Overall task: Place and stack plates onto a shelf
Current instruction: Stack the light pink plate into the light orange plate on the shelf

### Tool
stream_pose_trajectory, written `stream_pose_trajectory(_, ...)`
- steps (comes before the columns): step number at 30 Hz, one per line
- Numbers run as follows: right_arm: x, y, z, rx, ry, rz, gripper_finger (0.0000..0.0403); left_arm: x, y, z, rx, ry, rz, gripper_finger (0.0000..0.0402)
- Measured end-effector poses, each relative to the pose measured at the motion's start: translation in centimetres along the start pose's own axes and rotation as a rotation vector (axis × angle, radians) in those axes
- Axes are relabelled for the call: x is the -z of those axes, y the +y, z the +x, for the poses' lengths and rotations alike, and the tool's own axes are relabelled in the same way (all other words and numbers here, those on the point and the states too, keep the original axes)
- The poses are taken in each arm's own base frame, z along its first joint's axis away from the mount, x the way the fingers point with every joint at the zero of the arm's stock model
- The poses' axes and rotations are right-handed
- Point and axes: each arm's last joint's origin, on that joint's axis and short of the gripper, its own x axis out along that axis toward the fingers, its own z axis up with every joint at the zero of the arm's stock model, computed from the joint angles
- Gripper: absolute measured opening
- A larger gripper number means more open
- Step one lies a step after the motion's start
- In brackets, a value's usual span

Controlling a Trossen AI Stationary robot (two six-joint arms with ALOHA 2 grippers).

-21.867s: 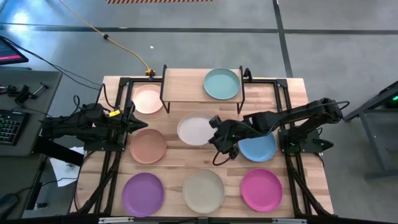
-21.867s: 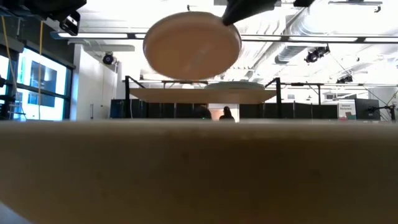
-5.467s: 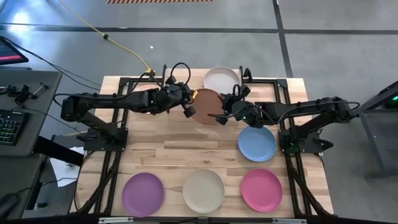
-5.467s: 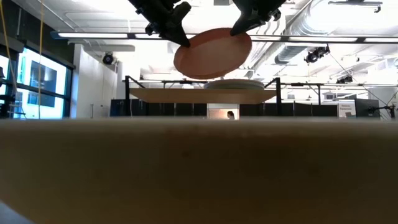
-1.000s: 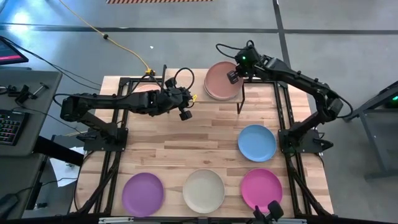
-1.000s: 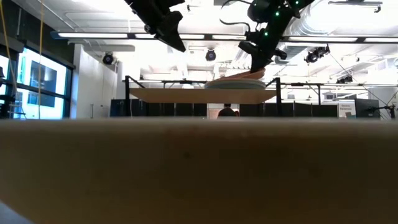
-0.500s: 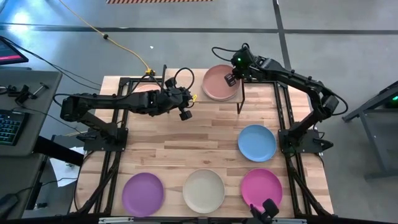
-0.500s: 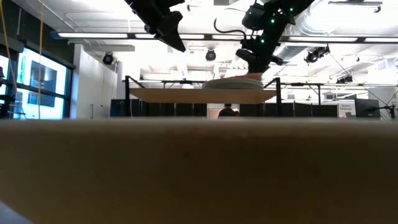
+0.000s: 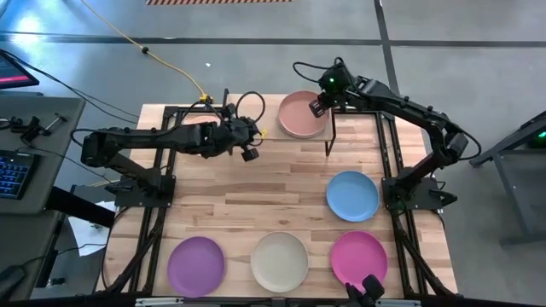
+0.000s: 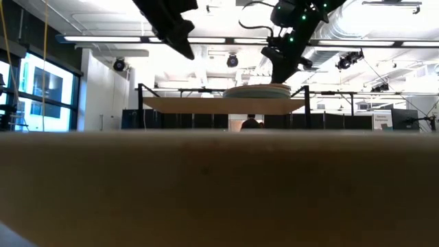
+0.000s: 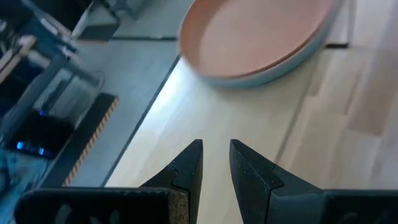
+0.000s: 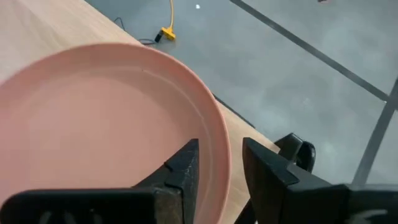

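Note:
A peach plate (image 9: 299, 114) lies on top of a stack (image 10: 257, 91) on the right half of the light-wood shelf (image 9: 271, 121). A teal rim (image 11: 292, 59) shows under it. My right gripper (image 12: 221, 163) is open above the plate's right edge, one finger inside the rim and one outside. My left gripper (image 11: 216, 152) hovers over the shelf's left half, open by a narrow gap and holding nothing. The pale pink plate (image 9: 198, 122) lies on the table left of the shelf, partly hidden by the left arm. My right gripper stands astride the peach plate's rim (image 12: 217, 134) from above, and the plate lies flat on the stack. A gap shows between the rim and the outer finger (image 12: 264, 168). Whether the inner finger touches the plate, I cannot tell.
Blue (image 9: 352, 195), purple (image 9: 196, 264), cream (image 9: 279, 261) and magenta (image 9: 358, 258) plates lie on the near half of the table. Black frame rails (image 9: 158, 213) run along both sides. A dark object (image 9: 368, 288) shows at the near edge. Bare wood lies mid-table.
The peach plate has gone from tilted in the right gripper to lying flat on the stack. The right gripper has moved well toward the table's far side over it, at about the same height. The left gripper has moved toward the table's right and far side.

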Motion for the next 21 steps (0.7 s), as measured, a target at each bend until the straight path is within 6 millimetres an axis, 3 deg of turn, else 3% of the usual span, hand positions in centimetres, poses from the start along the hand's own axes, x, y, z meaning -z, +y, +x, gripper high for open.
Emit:
stream_pose_trajectory(6,0.5,-0.1,0.0,0.016,0.051,-0.021,0.0103,0.5,1.4,0.3,-0.027,0.038,-0.057,0.0072)
stream_pose_trajectory(14,1.1,-0.5,0.1,0.151,0.104,-0.061,0.0103,0.9,1.4,0.6,-0.006,0.06,-0.052,0.0072)
stream_pose_trajectory(21,1.5,-0.6,0.0,0.157,0.148,-0.066,0.0103,0.9,1.4,0.6,-0.005,0.059,-0.053,0.0072)
